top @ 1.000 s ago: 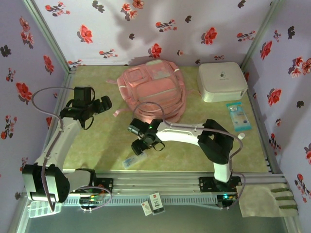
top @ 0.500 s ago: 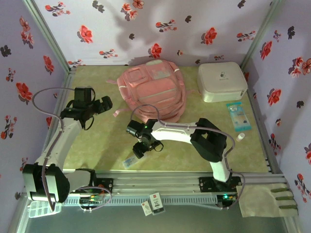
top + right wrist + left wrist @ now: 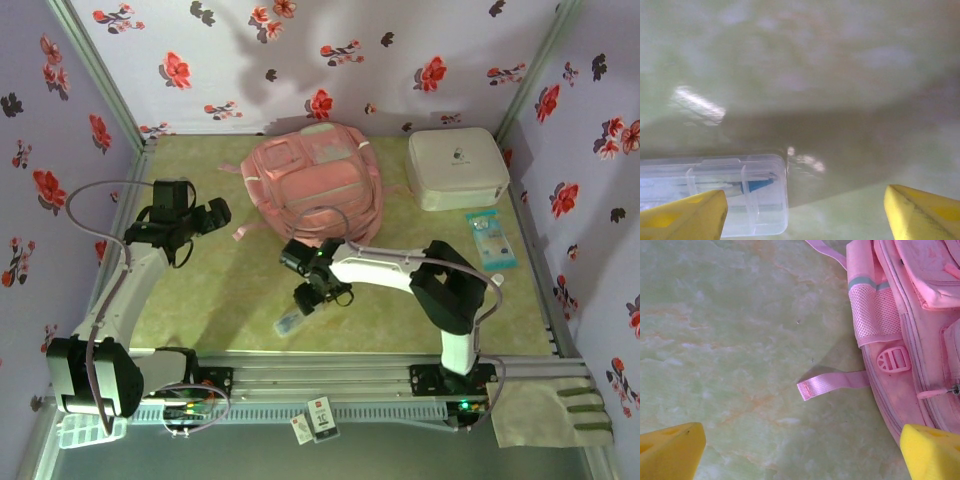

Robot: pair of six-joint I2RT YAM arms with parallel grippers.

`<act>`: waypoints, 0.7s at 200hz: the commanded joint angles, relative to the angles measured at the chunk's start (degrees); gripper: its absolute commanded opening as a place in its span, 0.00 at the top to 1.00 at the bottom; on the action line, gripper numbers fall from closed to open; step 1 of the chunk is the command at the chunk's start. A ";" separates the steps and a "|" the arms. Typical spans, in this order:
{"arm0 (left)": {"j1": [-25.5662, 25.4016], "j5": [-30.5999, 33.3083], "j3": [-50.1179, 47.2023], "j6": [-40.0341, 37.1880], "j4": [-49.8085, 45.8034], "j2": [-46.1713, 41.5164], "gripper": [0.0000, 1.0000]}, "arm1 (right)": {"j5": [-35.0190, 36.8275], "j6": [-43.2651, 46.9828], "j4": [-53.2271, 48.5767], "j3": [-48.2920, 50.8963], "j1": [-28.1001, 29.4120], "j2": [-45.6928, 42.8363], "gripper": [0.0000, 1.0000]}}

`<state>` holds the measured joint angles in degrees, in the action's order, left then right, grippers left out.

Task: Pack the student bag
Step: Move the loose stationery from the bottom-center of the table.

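The left gripper (image 3: 802, 435) is held spread, the student bag (image 3: 920, 340) seen beside one finger. The right gripper (image 3: 805, 200) is likewise spread, a clear case (image 3: 740, 175) by one finger.

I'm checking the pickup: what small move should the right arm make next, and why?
Probably shift the right gripper toward the clear rectangular plastic pen box, since its jaws are open but the box lies off-centre, partly under one yellow fingertip, not between them.
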<state>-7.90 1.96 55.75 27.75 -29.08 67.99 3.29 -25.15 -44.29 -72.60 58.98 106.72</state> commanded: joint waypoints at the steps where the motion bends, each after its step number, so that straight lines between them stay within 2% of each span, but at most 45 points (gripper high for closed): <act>1: 0.57 0.69 0.02 -1.12 0.74 0.55 0.00 | 4.45 -2.63 -0.75 2.55 -2.23 -3.39 0.18; 38: 0.52 0.19 0.33 -1.12 0.39 0.71 0.00 | 3.48 -3.38 0.04 1.42 -2.13 -6.90 0.16; 58: 0.52 0.02 0.33 -1.12 0.39 0.64 0.00 | 3.69 -7.22 1.10 0.91 -1.10 -7.23 0.13; 98: 0.52 -0.12 0.20 -1.12 0.46 0.75 0.00 | 4.93 -13.64 2.28 -2.19 0.79 -1.28 0.10; 140: 0.52 -0.20 0.15 -1.29 0.34 0.48 0.00 | 7.92 -11.63 -2.09 -9.04 3.52 5.14 0.05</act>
<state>-7.86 1.91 55.75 27.75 -29.10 68.51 7.97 -36.47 -42.96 -77.97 61.06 109.06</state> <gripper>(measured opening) 0.997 0.937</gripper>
